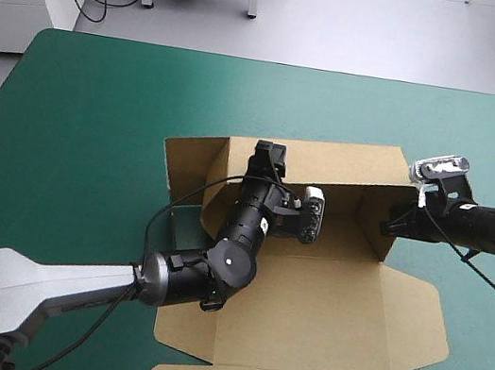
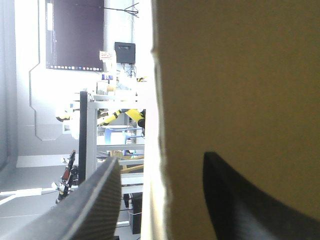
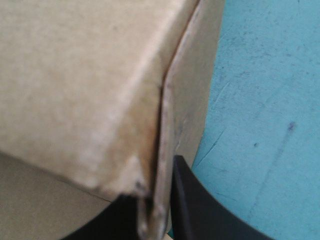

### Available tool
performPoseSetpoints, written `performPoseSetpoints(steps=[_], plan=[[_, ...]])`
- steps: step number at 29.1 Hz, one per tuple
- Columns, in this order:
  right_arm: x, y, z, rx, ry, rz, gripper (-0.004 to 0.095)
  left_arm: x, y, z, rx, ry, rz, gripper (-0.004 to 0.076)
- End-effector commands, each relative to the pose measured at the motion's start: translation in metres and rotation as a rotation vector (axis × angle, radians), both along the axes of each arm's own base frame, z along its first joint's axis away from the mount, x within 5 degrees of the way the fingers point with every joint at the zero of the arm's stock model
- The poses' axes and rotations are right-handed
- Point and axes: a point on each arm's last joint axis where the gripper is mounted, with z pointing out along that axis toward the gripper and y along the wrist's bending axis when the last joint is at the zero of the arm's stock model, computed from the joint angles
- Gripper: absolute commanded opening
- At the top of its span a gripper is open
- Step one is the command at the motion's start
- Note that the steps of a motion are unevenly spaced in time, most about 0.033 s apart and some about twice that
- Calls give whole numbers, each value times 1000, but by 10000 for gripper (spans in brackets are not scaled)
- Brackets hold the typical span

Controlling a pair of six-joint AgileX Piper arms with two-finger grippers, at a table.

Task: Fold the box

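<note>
Box [image 1: 321, 313], brown, walls half-raised, right of the table [image 1: 96, 120] centre, lid flat toward the near edge: left gripper [image 1: 269, 158], fingers apart, straddles the far wall's edge; right gripper [image 3: 155, 200] pinches the right corner flap; step judged wall-tucking, next likely needing that flap turned inward.

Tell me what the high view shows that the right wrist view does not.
High view only: the whole box, rear wall raised, lid flat, and the left hand at that wall. Right wrist view only: two board layers at the corner pinched between the fingers. Both: the right hand on the box's right corner, over the teal-green cover.
</note>
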Motion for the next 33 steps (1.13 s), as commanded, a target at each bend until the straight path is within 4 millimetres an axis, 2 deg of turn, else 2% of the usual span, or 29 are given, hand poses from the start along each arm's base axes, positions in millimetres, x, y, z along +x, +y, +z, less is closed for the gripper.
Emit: performPoseSetpoints(steps=[1,5,11,18,21,26,29,33], plan=[[-1,4,19,83,-49,-46,1,-6,0,32,-78,-118,-24,412],[-2,3,20,92,-31,-73,1,-23,-7,39,-116,-127,-58,412],[-2,2,20,89,-27,-77,1,-48,-7,57,-162,-185,-47,412],[-3,0,19,66,-10,-100,1,-86,5,94,-275,-243,-71,412],[-6,-2,22,54,-9,-118,1,-107,17,115,-348,-271,-81,410],[-17,-6,40,29,-21,-187,1,-124,50,148,-473,-302,-57,355],[-21,-7,57,22,5,-202,1,-125,74,165,-543,-317,-27,290],[-26,-6,80,31,41,-196,1,-124,105,185,-581,-348,4,160]])
